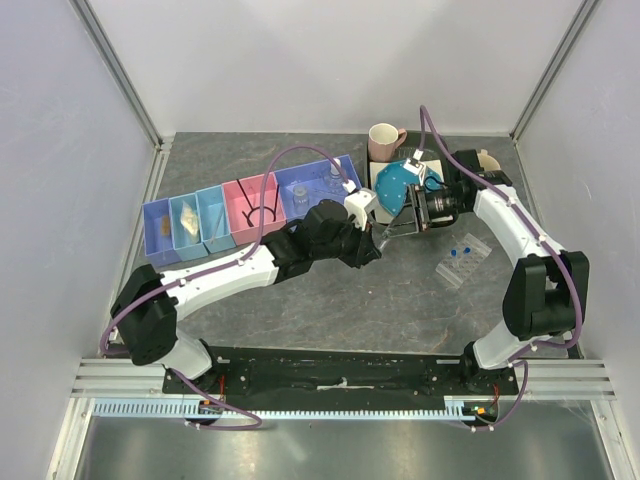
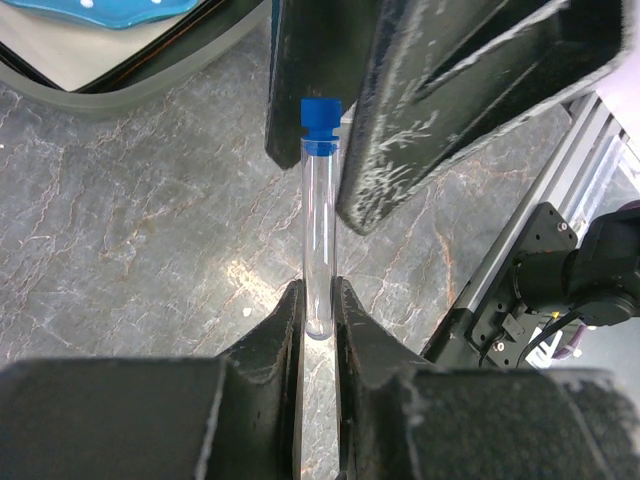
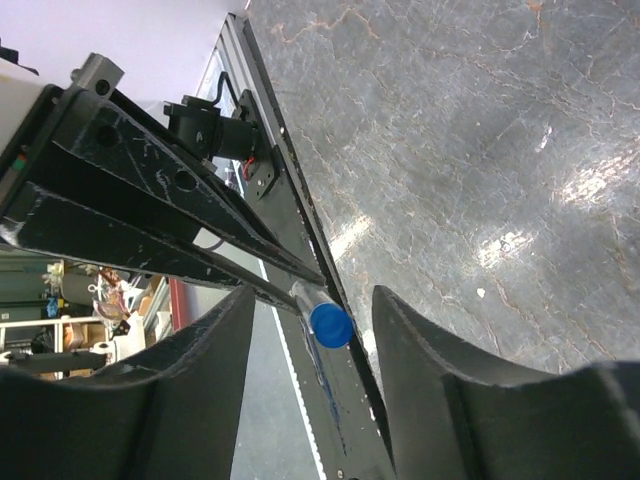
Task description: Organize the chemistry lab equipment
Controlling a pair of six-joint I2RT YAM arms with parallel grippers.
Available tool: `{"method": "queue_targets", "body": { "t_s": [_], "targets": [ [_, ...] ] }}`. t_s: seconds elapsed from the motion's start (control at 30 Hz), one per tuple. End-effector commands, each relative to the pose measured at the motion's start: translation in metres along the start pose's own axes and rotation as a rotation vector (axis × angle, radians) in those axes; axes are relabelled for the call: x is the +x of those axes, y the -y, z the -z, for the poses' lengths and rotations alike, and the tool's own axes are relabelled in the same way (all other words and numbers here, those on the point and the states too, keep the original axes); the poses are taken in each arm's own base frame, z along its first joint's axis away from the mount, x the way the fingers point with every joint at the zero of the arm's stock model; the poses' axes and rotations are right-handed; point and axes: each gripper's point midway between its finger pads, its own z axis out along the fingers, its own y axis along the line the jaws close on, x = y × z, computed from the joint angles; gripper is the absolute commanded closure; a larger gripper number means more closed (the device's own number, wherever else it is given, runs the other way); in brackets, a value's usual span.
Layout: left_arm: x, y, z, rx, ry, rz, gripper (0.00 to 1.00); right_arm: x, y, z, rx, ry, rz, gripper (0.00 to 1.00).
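while the overhead view shows only the two arms meeting nose to nose at mid-table, just in front of the blue dotted plate (image 1: 393,185), the wrist cameras show what sits between them. from the left wrist, the left gripper (image 2: 318,298) has its jaws pinched on the lower end of a blue-capped vial (image 2: 320,220). the vial is held above the table (image 2: 130,230), its cap (image 2: 321,113) pointing toward the other arm. the right gripper (image 3: 314,300) shows best in its own camera: its jaws stand apart with the cap between them and a gap on either side (no contact that i can see).

the overhead view alone gives the clear tube rack (image 1: 463,260), lying on the table to the right of the grippers and well apart from them, with a few more blue caps (image 1: 456,252) in it. it also gives the row of blue and pink bins (image 1: 215,215) off to the left and a pinkish mug (image 1: 384,140) behind the plate.

the vial is a slim, straight, clear tube (glass or plastic, i cannot tell), round at the bottom, with a matte bright-blue stopper. both pairs of fingers (image 3: 215,350) are black, blocky and scuffed with pale scratches. the tabletop is dark grey, veined like marble, with a dull sheen.
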Motion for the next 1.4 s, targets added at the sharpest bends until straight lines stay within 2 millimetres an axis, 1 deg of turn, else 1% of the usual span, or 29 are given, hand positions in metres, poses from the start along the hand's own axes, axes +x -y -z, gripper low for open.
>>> {"method": "queue_targets", "body": {
  "t_s": [0.0,0.07,0.1,0.17,0.2,0.3,0.37,0.4,0.43,0.5,0.53,0.6,0.63,0.67,0.7,0.73,0.77,0.8,0.83,0.87,0.9,0.93,0.97,1.0,1.07,1.1,1.17,1.2,1.37],
  "targets": [
    [-0.032,0.017,0.012,0.059,0.111,0.011,0.97,-0.016,-0.009,-0.002,-0.024,0.021,0.038,0.48],
    [-0.03,0.018,0.011,0.065,0.107,0.012,0.97,-0.017,-0.008,-0.002,-0.018,0.021,0.034,0.55],
    [-0.03,0.018,0.011,0.065,0.107,0.012,0.97,-0.018,-0.009,-0.002,-0.018,0.021,0.033,0.62],
    [-0.028,0.017,0.011,0.066,0.101,0.011,0.96,-0.019,-0.008,-0.001,-0.008,0.021,0.034,0.69],
    [-0.028,0.017,0.01,0.065,0.1,0.013,0.96,-0.02,-0.009,0.0,-0.005,0.024,0.039,0.76],
    [-0.03,0.016,0.012,0.062,0.103,0.015,0.91,-0.022,-0.008,0.001,0.018,0.026,0.054,0.83],
    [-0.034,0.013,0.015,0.08,0.105,0.043,0.8,-0.022,-0.007,0.003,0.043,0.028,0.076,0.83],
    [-0.031,0.014,0.019,0.114,0.091,0.058,0.64,-0.023,-0.006,0.003,0.055,0.029,0.084,0.84],
    [-0.04,0.007,0.023,0.122,0.118,0.096,0.6,-0.023,-0.007,0.004,0.067,0.031,0.099,0.84],
    [-0.038,0.007,0.03,0.205,0.132,0.124,0.36,-0.022,-0.003,0.007,0.106,0.029,0.128,0.84],
    [-0.048,-0.001,0.04,0.217,0.171,0.155,0.33,-0.022,-0.003,0.009,0.125,0.029,0.147,0.84],
    [-0.047,-0.008,0.048,0.231,0.199,0.173,0.24,-0.018,0.007,0.014,0.192,0.017,0.19,0.84],
    [-0.053,-0.014,0.056,0.218,0.227,0.175,0.1,-0.015,0.006,0.017,0.218,0.013,0.217,0.84],
    [-0.054,-0.017,0.059,0.205,0.238,0.168,0.06,-0.011,0.01,0.019,0.244,0.004,0.222,0.84],
    [-0.054,-0.024,0.061,0.169,0.248,0.162,0.05,-0.008,0.019,0.025,0.304,-0.005,0.251,0.84],
    [-0.05,-0.031,0.063,0.131,0.236,0.14,0.05,-0.007,0.018,0.03,0.339,0.001,0.284,0.84],
    [-0.051,-0.034,0.069,0.103,0.24,0.125,0.05,-0.001,0.023,0.033,0.371,-0.007,0.29,0.84],
    [-0.056,-0.043,0.072,0.04,0.259,0.113,0.05,0.001,0.029,0.04,0.415,-0.009,0.32,0.84],
    [-0.046,-0.054,0.075,-0.021,0.222,0.086,0.03,0.002,0.03,0.052,0.49,0.003,0.355,0.84],
    [-0.044,-0.059,0.082,-0.067,0.209,0.072,0.02,0.006,0.036,0.057,0.532,0.013,0.364,0.83],
    [-0.051,-0.069,0.089,-0.139,0.23,0.053,0.01,0.005,0.04,0.068,0.576,0.036,0.374,0.83],
    [-0.046,-0.077,0.095,-0.189,0.208,0.024,0.01,0.007,0.042,0.079,0.641,0.064,0.398,0.83],
    [-0.05,-0.08,0.104,-0.22,0.232,0.003,0.01,0.006,0.047,0.093,0.694,0.097,0.39,0.83],
    [-0.051,-0.091,0.111,-0.282,0.248,-0.017,0.01,0.005,0.046,0.106,0.738,0.138,0.392,0.83],
    [-0.047,-0.103,0.12,-0.353,0.271,-0.019,0.01,0.008,0.057,0.123,0.814,0.174,0.367,0.83],
    [-0.05,-0.111,0.129,-0.405,0.307,-0.011,0.01,0.008,0.06,0.138,0.859,0.206,0.35,0.83],
    [-0.045,-0.12,0.135,-0.448,0.335,0.009,0.01,0.011,0.067,0.156,0.923,0.236,0.323,0.83],
    [-0.047,-0.122,0.142,-0.466,0.371,0.024,0.01,0.011,0.066,0.162,0.949,0.252,0.329,0.83],
    [-0.038,-0.119,0.14,-0.424,0.392,0.032,0.01,0.014,0.078,0.19,1.082,0.305,0.286,0.81]
  ]
}}
